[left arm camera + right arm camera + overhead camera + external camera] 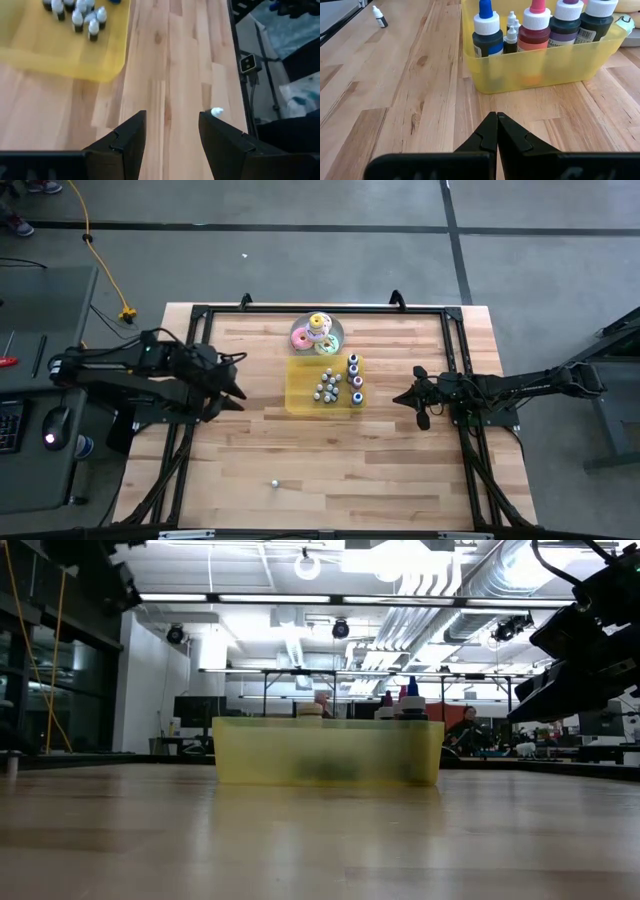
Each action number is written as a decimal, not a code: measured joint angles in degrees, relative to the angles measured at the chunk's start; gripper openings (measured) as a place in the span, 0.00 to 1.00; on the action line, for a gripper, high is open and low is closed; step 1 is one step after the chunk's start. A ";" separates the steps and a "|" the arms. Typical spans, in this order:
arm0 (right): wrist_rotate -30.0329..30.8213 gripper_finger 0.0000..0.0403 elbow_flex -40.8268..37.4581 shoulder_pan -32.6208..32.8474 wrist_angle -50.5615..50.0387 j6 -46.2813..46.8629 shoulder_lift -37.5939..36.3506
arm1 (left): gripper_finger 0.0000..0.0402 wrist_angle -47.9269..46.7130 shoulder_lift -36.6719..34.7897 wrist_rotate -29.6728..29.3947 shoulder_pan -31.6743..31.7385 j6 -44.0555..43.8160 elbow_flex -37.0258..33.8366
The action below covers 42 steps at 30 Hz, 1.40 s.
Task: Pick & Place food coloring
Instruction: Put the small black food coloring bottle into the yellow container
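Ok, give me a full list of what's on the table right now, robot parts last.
Tray: one, translucent yellow, table centre.
Small bottles: a cluster, pale caps, inside the tray.
Large bottles: four, blue, red, purple and dark, along the tray's right side.
Stray bottle: one, whitish, alone near the table's front edge.
Ring toys: one pastel stack on a round plate, behind the tray.
Left tool: open, empty, left of tray.
Right tool: shut, empty, right of tray.

We see food coloring bottles (328,389) clustered upright inside yellow tray (300,404) at tabletop centre: small whitish ones grouped at tray middle, larger blue, pink and dark ones with pale caps lined along its 3 o'clock side. One stray small bottle (275,482) stands alone on tabletop (400,470), toward 6 o'clock, well apart from tray.
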 joint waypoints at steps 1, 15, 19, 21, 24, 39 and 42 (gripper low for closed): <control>0.01 0.00 0.01 0.01 0.00 0.00 0.00 | 0.44 0.10 -0.82 0.18 -0.02 -0.85 -1.03; 0.00 0.00 0.00 0.01 0.02 0.00 0.00 | 0.44 10.19 -2.20 2.70 -9.84 -16.02 -8.85; 0.00 0.00 0.01 0.00 0.02 0.00 -0.01 | 0.44 15.24 3.14 2.39 -12.48 -18.53 -8.85; 0.00 0.00 0.01 0.00 0.02 0.00 -0.01 | 0.44 18.40 6.24 2.32 -13.52 -22.67 -8.85; 0.00 0.00 0.00 0.01 0.02 0.00 -0.02 | 0.44 22.61 11.41 1.91 -14.85 -30.51 -8.50; 0.00 0.00 -0.01 0.01 0.04 0.00 -0.02 | 0.44 0.59 39.28 -13.13 -23.12 -41.81 18.72; 0.00 0.00 -0.01 0.02 0.04 0.00 -0.02 | 0.44 -5.73 43.75 -14.78 -25.33 -44.54 23.97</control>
